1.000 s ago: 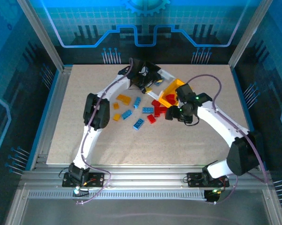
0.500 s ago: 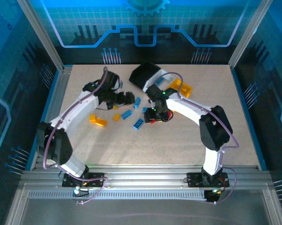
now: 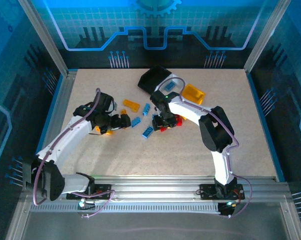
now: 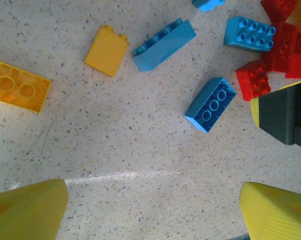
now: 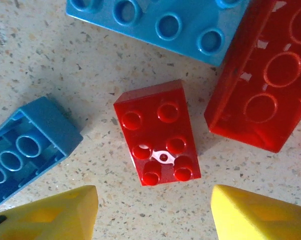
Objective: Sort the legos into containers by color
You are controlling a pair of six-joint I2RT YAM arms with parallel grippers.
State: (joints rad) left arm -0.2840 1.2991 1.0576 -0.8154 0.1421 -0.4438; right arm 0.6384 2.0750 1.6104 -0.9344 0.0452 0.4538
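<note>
Loose legos lie mid-table: an orange one (image 3: 131,105), blue ones (image 3: 147,132) and red ones (image 3: 179,120). Behind them stand the black container (image 3: 151,78), the white one (image 3: 176,79) and the yellow-orange one (image 3: 194,93). My left gripper (image 3: 122,121) hovers open over bare table (image 4: 150,210), short of a blue brick (image 4: 210,104) and a yellow brick (image 4: 106,50). My right gripper (image 3: 163,123) is open low over the pile. A red six-stud brick (image 5: 158,132) lies just ahead of its fingertips (image 5: 50,215), not between them.
A blue brick (image 5: 27,147) lies hollow side up left of the red one, and a large red brick (image 5: 263,90) lies to its right. An orange plate (image 4: 15,92) sits at the left. One finger of the right gripper (image 4: 283,117) reaches into the left wrist view.
The left gripper left the black container and swung back to the pile's left side. The right gripper moved from the yellow-orange container to the red bricks, and its jaws narrowed somewhat.
</note>
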